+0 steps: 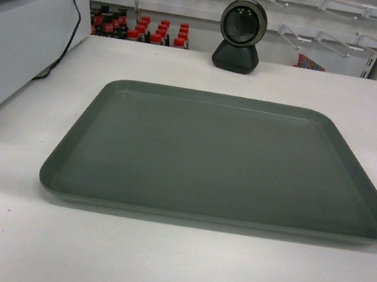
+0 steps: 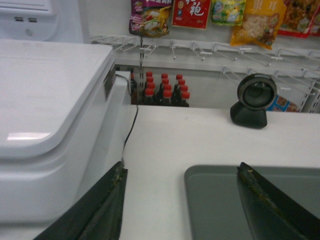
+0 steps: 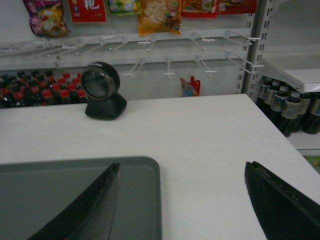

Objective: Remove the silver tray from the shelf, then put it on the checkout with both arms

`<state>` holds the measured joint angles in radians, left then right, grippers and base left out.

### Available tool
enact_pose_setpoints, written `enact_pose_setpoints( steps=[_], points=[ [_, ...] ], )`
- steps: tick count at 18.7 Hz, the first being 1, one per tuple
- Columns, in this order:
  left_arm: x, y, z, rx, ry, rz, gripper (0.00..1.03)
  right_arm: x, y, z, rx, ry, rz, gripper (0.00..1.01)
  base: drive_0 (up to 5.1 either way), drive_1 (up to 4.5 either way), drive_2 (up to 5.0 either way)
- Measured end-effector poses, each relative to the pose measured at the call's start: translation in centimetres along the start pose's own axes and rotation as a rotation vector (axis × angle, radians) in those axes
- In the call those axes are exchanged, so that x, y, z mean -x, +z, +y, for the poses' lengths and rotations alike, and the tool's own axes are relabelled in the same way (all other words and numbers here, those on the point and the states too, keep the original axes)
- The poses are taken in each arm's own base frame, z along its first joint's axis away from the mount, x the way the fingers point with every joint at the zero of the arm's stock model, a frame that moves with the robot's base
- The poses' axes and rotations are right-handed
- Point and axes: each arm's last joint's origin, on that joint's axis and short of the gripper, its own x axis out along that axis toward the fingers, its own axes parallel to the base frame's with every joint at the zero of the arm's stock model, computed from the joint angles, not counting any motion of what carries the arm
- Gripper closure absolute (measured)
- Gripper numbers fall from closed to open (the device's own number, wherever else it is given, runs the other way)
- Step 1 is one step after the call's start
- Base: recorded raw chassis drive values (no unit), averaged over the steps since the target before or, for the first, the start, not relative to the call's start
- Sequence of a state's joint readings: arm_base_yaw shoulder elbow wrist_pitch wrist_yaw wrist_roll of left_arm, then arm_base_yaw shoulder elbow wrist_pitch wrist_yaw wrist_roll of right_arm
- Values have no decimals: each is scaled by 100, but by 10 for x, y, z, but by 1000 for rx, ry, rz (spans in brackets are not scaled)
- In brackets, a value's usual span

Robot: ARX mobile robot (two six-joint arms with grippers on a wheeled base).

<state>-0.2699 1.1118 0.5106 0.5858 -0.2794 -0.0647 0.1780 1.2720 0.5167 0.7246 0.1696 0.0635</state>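
Silver tray (image 1: 225, 162) flat on my checkout desk (image 1: 328, 93).

It lies mid-desk toward the near edge; the black scanner (image 1: 241, 35) stands by the far edge. My left hand (image 2: 182, 200) and right hand (image 3: 182, 200) both gape wide, both clear of the tray, holding nothing.

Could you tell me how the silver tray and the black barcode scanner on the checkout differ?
The silver tray lies flat and low; the barcode scanner stands upright behind it. The tray is dull grey and rectangular with rounded corners; the scanner is black with a round face. The tray is far wider than the scanner. Both rest on the white checkout.
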Motion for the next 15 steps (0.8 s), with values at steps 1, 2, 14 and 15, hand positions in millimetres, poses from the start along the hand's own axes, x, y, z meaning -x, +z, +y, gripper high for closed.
enact_pose_setpoints(
  steps=[1, 2, 14, 15],
  points=[
    [16, -6, 10, -25, 4, 13, 46, 19, -1, -3, 24, -12, 19, 35, 0, 0, 0],
    [27, -11, 15, -33, 0, 3, 57, 36, 0, -5, 40, -10, 28, 46, 0, 0, 0],
    [86, -62, 61, -43, 9, -9, 102, 112, -39, -38, 52, -1, -13, 99, 0, 0, 0],
    [89, -64, 60, -43, -7, -9, 102, 115, -41, -43, 51, -22, -16, 99, 0, 0, 0]
  ],
)
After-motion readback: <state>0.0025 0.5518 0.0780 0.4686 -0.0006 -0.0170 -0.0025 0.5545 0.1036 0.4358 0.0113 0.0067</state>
